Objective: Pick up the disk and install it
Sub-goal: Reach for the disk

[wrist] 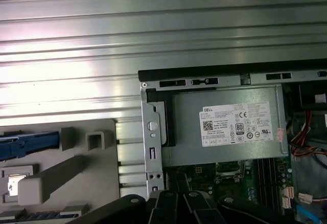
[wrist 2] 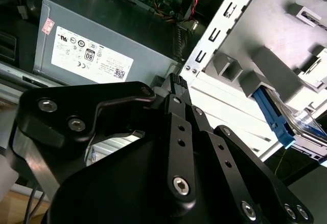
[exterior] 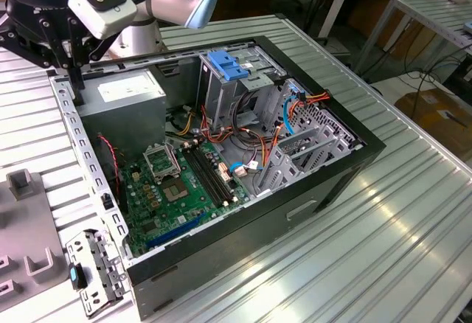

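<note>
Gripper (exterior: 74, 93) (wrist 2: 175, 80): black fingers were closed together with nothing between them. It hung over the far corner of the case on the exterior view's left, just beside the power supply.
Disk (wrist 2: 273, 115) (wrist: 25, 143): lay in the grey fixture tray (exterior: 40, 220) outside the case, blue side rail showing in both wrist views, apart from the gripper.
Computer case (exterior: 243, 227): lay open on a ribbed metal table (exterior: 383, 227), with the green motherboard (exterior: 177, 190) exposed.
Power supply (exterior: 122, 94): a grey box with a white sticker, in the far corner.
Drive cage (exterior: 221, 91): grey metal, with a light-blue cap.
</note>
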`<state>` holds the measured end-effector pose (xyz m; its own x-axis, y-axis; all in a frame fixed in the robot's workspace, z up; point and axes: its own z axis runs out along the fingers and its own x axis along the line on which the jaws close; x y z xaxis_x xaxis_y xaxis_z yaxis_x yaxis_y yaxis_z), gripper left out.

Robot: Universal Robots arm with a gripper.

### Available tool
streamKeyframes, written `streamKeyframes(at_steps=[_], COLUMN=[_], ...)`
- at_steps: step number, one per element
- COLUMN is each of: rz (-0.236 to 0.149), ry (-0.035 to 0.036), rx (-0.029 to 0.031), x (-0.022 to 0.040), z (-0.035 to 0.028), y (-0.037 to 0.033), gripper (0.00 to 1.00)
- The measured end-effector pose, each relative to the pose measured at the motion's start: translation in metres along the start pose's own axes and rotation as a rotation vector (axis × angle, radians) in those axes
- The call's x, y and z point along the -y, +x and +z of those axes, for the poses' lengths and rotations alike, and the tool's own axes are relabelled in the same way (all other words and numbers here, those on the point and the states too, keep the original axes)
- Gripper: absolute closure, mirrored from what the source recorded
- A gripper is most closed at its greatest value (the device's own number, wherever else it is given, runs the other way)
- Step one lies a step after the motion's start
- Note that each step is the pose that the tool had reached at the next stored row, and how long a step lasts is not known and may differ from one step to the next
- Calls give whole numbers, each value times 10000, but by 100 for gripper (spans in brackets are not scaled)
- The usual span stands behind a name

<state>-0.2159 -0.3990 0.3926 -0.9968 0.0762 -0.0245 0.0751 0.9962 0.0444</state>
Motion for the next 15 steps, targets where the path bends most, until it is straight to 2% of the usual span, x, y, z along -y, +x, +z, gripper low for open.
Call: streamKeyframes(at_steps=[6, 15], rz=[0, 0], ry=[-2, -2], rx=[0, 0], x=[5, 10], z=[2, 4], y=[66, 220], gripper=[89, 89])
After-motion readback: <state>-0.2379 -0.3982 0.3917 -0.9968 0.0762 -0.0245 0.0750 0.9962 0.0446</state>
